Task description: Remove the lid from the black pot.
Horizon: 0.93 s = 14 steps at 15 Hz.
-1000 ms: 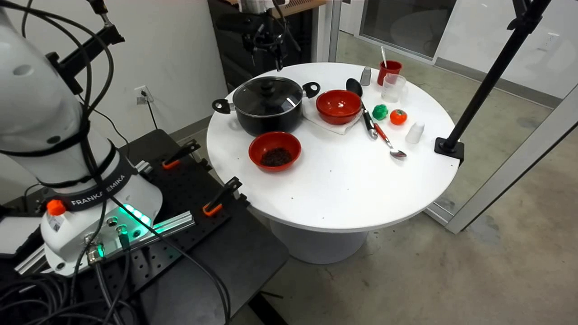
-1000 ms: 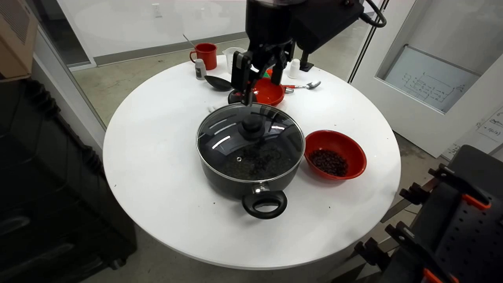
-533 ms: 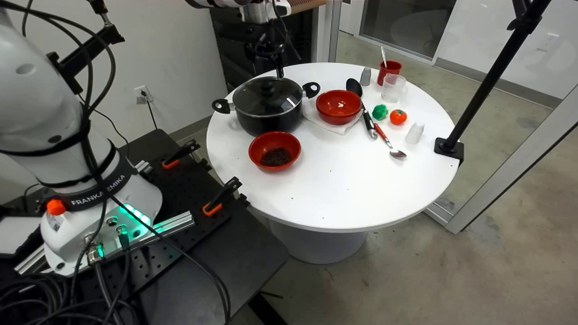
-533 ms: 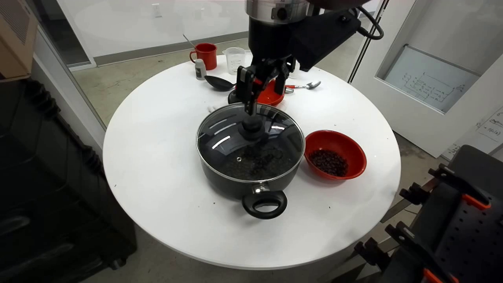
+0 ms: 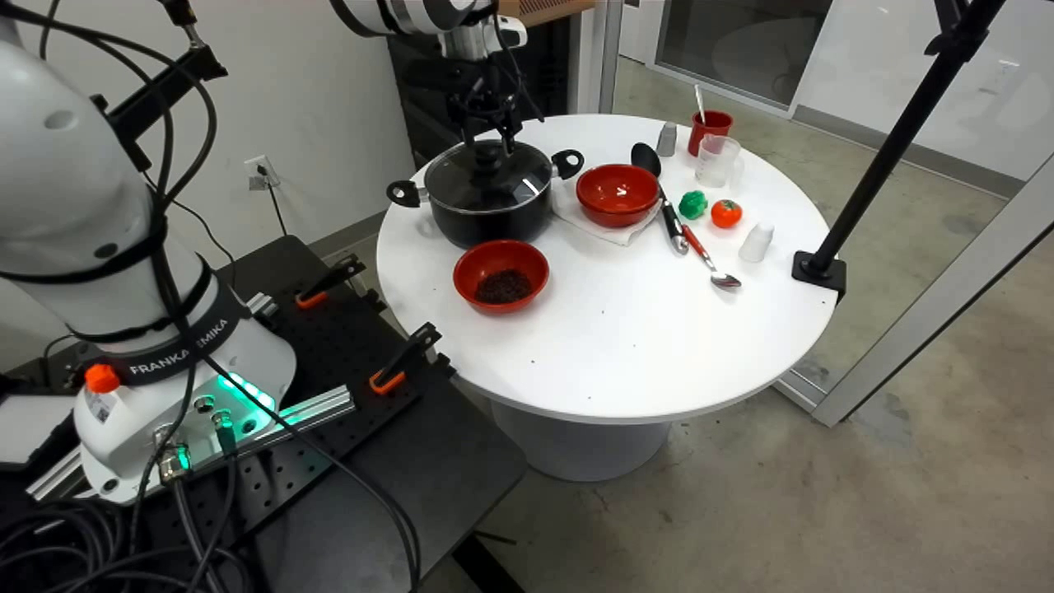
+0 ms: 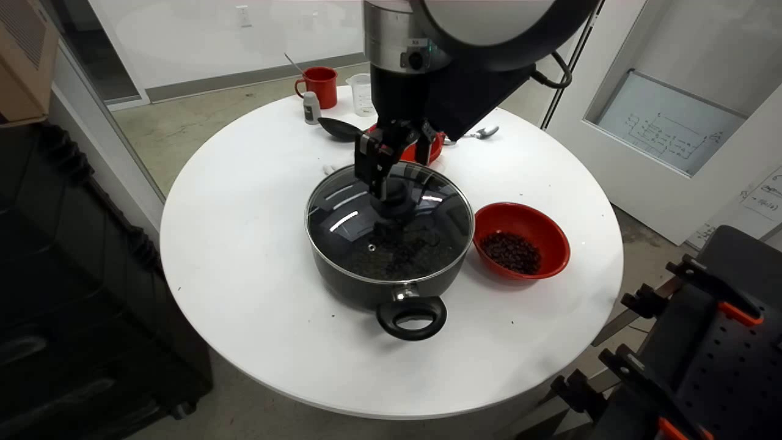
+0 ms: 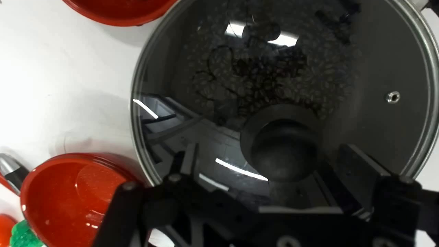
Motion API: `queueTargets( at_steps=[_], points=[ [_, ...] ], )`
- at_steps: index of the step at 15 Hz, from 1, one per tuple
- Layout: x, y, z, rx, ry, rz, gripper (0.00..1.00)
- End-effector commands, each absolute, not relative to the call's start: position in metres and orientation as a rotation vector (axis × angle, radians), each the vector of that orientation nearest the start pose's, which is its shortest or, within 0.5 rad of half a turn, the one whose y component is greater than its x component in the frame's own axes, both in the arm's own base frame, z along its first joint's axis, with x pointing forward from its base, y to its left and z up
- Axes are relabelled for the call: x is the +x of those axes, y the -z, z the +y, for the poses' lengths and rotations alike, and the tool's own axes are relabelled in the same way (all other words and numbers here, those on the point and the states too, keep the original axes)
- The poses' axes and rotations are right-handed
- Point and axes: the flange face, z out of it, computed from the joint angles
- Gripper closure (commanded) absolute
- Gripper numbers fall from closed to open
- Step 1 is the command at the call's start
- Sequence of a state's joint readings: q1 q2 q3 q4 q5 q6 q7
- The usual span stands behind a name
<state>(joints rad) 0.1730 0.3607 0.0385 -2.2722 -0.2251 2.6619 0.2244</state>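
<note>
Where your end effector (image 7: pixel 270 152) hangs: over the lid (image 6: pixel 379 235), fingers (image 7: pixel 356 166) apart, the knob (image 7: pixel 284 151) showing between them in wrist view; whether they touch it, you can't tell.
Lid: resting on the black pot (image 5: pixel 494 224), bean-like bits (image 7: pixel 329 79) visible through it.
Red bowl (image 6: pixel 540 229): on the white bench (image 5: pixel 659 329), just beside the pot, dark bits (image 6: pixel 512 252) inside.
Stacked red bowls (image 5: pixel 617 188): near the pot.

Through my feeds I see a round white table (image 5: pixel 659 346) on a mottled grey-brown concrete floor (image 5: pixel 741 511). In an exterior view, a plain white wall (image 6: pixel 183 43) with a grey baseboard (image 6: pixel 256 77) runs behind it. I make out a pale handwritten board (image 6: pixel 672 128) within a white-framed glass panel (image 6: pixel 708 61), and a boxy black cabinet (image 6: pixel 91 256) near the table.
</note>
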Motion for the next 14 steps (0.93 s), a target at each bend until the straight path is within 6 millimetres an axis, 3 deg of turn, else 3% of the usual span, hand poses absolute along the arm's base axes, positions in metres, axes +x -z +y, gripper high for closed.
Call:
queueTargets(
  at_steps=[1,2,8,14],
  points=[
    [0.534,-0.189,0.131,-3.226,0.107,-0.307,0.10],
    [0.534,-0.187,0.132,-3.228,0.095,-0.308,0.26],
    [0.538,-0.185,0.134,-3.244,-0.025,-0.299,0.72],
    [0.536,-0.199,0.135,-3.229,-0.110,-0.306,0.74]
  ],
)
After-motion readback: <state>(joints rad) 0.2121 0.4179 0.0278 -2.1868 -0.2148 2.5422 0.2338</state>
